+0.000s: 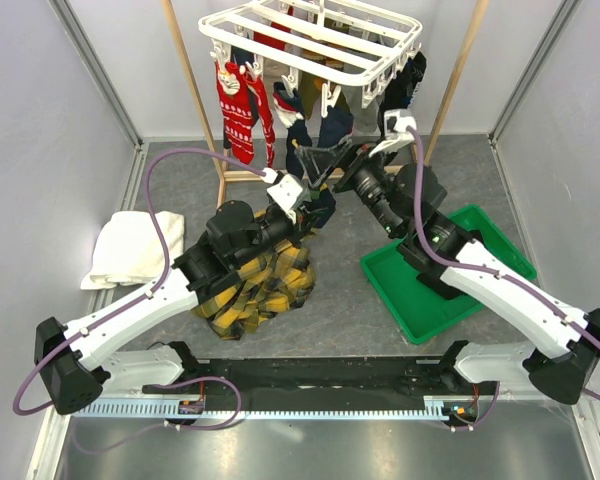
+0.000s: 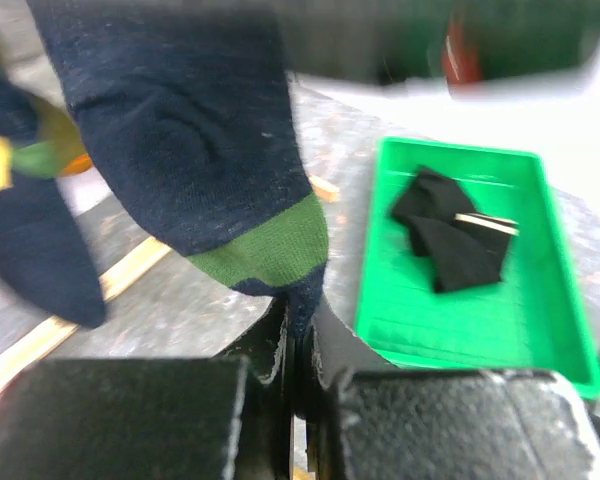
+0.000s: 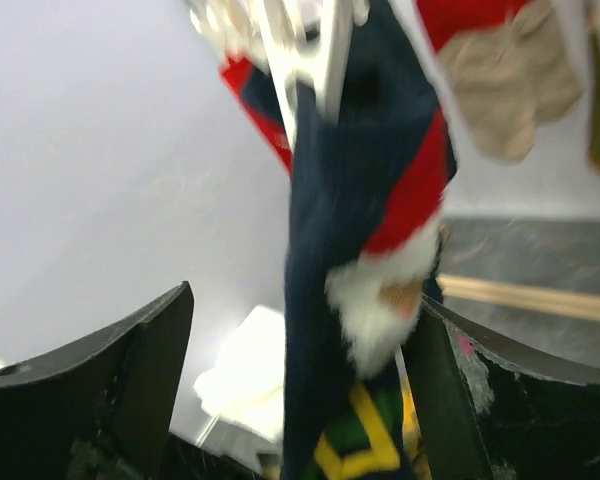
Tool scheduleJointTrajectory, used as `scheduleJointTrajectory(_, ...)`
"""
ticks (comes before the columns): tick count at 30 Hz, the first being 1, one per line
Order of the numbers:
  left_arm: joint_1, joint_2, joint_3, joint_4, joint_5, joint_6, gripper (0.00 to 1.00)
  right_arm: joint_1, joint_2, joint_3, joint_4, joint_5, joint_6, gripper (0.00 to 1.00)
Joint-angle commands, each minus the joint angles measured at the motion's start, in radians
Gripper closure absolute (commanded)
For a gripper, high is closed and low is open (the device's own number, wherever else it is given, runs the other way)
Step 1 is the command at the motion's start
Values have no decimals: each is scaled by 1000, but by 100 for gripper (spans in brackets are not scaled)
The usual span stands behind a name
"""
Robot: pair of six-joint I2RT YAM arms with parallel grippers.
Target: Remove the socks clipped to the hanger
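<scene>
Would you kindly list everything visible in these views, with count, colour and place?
hanger: one, white, top centre.
wooden frame: one, pale, poles either side of the hanger.
red socks: at least two, white-patterned, clipped at hanger's left.
navy socks: at least two, clipped mid-hanger.
black sock: at least one, clipped at right.
tan sock: one, clipped, right wrist view.
tray: one, green, table right.
loose black socks: seemingly two, inside tray.
towel: one, white, table left.
plaid cloth: one, yellow-black, under left arm.
left gripper: black, shut on the toe of the green-banded navy sock.
right gripper: black, open around the navy Santa sock.
</scene>
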Motion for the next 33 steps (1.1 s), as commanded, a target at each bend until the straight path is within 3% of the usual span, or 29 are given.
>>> scheduleJointTrajectory(1, -4, -17, 53, -2, 155, -3, 98, 4, -26, 157, -94, 150, -102, 11)
scheduleJointTrajectory(4, -4, -9, 61, -12, 151, -3, 98, 4, -6, 243, -181, 202, -116, 11)
scheduleJointTrajectory(9, -4, -5, 61, -16, 185, -3, 98, 4, 12, 326, -182, 198, -166, 14)
scheduleJointTrajectory(21, -4, -2, 64, -17, 182, -8, 98, 16, 193, 651, -409, 351, -317, 23)
scheduleJointTrajectory(30, -4, 2, 66, -17, 182, -9, 98, 58, 287, 728, -429, 442, -378, 29)
scheduleJointTrajectory(33, -4, 2, 64, -17, 180, -9, 98, 78, 304, 742, -410, 543, -395, 30)
